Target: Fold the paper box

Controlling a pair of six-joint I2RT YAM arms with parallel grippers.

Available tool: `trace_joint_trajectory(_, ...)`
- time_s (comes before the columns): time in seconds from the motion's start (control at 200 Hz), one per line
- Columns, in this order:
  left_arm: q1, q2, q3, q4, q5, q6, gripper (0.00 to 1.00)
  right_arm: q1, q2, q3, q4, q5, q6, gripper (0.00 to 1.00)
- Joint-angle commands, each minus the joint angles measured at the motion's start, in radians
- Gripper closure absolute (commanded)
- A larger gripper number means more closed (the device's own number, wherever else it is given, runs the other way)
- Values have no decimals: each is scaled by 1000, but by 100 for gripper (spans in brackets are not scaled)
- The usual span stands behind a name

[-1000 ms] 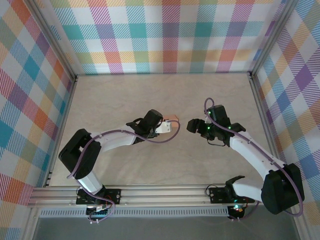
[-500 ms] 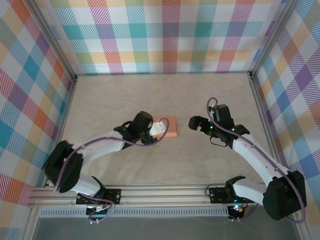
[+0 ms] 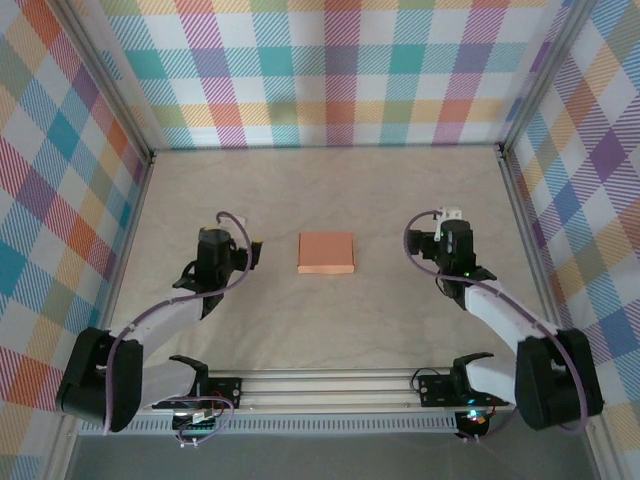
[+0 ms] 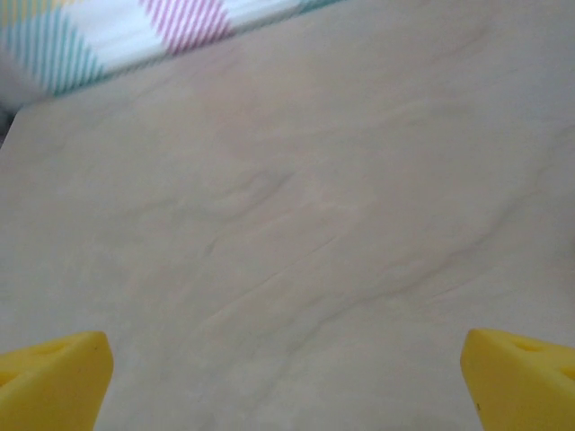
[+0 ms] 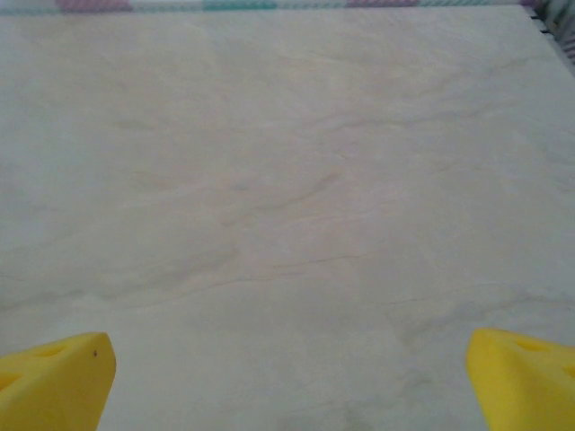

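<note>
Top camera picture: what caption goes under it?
Orange paper box lies on the table, between the open left gripper and open right gripper.

pale marble-patterned table [image 3: 330, 330]; paper box [image 3: 327, 253] lies closed at its middle.

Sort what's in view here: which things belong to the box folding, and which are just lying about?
Belongs to the job: paper box, lying between the arms, held by neither; left gripper, open; right gripper, open.

Just surroundings: table; plaid walls; aluminium rail at the near edge.
</note>
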Motion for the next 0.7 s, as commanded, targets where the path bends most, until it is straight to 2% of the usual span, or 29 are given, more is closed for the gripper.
trace_joint_trajectory(0.0, 57, 56, -55, 201, 26, -84, 1, -75, 106, -61, 321, -39, -91, 0)
trace_joint_trajectory(0.175, 100, 208, -95, 447, 96, -90, 0, -161, 300, -93, 561, -175, -22, 0)
trace_joint_trajectory(0.23, 116, 269, -77, 465, 97, -109, 0, -173, 342, -106, 627, -220, -28, 0)
trace_joint_trajectory(0.27, 131, 282, -57, 439, 91, -130, 0, -175, 330, -108, 605, -226, -28, 0)
trace_joint_trajectory(0.3, 153, 285, -48, 425, 129, -142, 0, -174, 333, -108, 611, -226, -29, 0)
trace_joint_trajectory(0.41, 185, 379, -73, 571, 160, -166, 0, -174, 333, -105, 605, -225, -29, 0)
trace_joint_trajectory(0.46, 194, 357, -55, 491, 177, -174, 0, -174, 334, -105, 608, -225, -29, 0)
trace_joint_trajectory(0.695, 209, 366, -46, 489, 178, -193, 0, -174, 332, -105, 606, -225, -29, 0)
